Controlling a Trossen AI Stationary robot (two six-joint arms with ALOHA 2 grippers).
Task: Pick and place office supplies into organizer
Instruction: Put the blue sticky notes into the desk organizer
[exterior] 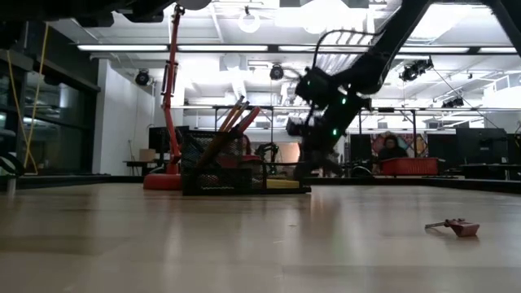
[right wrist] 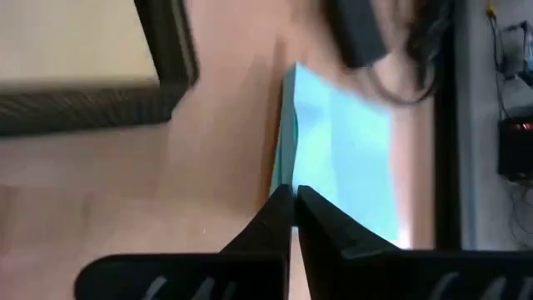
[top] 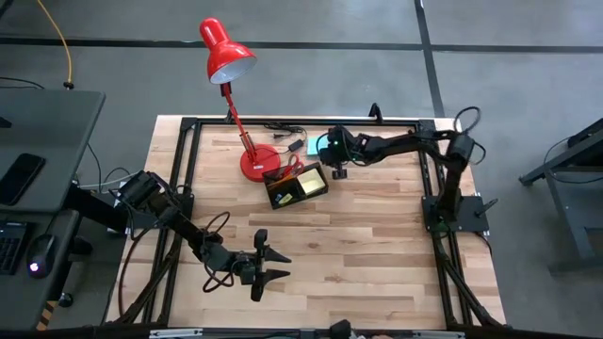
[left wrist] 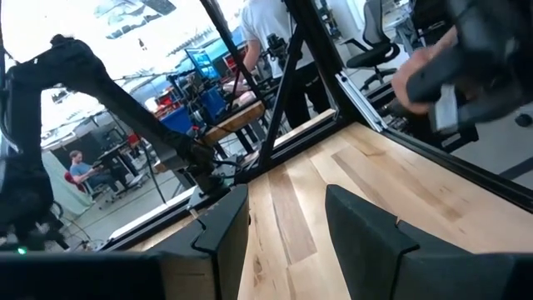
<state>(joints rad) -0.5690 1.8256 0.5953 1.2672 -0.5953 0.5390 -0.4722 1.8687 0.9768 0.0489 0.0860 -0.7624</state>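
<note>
Now teal pad [right wrist: 350,158] beside closed right end effector [right wrist: 293,193] tips.

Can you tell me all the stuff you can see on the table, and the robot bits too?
Table: one, light wood.
Lamp: one, red, far side.
Organizer: one, black, beside the lamp's base.
Pencils: a few, orange, tilted in the organizer.
Yellow pad: one, in the organizer.
Teal pad: one, on the table beyond the organizer.
Cable: one, black, near the lamp's base.
Small piece: one, reddish, lying alone.
Left gripper: open, empty, near side.
Right gripper: shut, over the teal pad.
</note>
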